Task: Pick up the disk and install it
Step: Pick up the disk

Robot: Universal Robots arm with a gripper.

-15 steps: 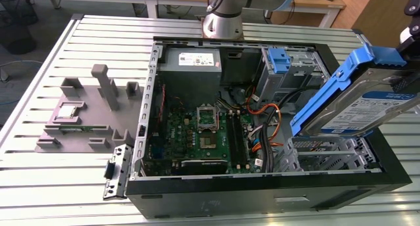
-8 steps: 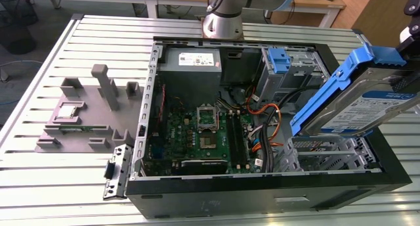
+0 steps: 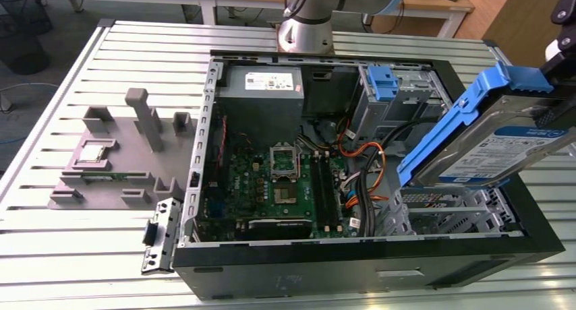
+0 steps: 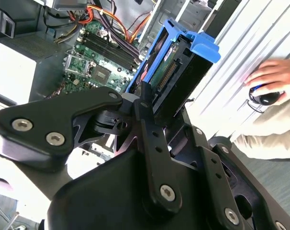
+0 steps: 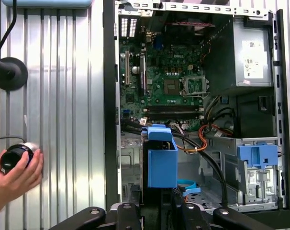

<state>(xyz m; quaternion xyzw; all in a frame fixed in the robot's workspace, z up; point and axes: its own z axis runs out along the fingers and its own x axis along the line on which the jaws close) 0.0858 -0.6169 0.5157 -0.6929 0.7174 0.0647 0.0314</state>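
The disk, a silver drive with a white-and-blue label in a blue carrier, hangs tilted in the air above the drive cage at the exterior view's right end of the open computer case. My gripper is shut on its upper end. In the second wrist view the black fingers clamp the disk by its edges. The first wrist view looks down along the disk, held end-on over the case floor, with the gripper just behind it.
Inside the case lie the motherboard, a grey power-supply box, orange and black cables, and a blue bracket in the upper bay. A grey fixture stands on the slatted table. A person's hand rests on a black device beside the case.
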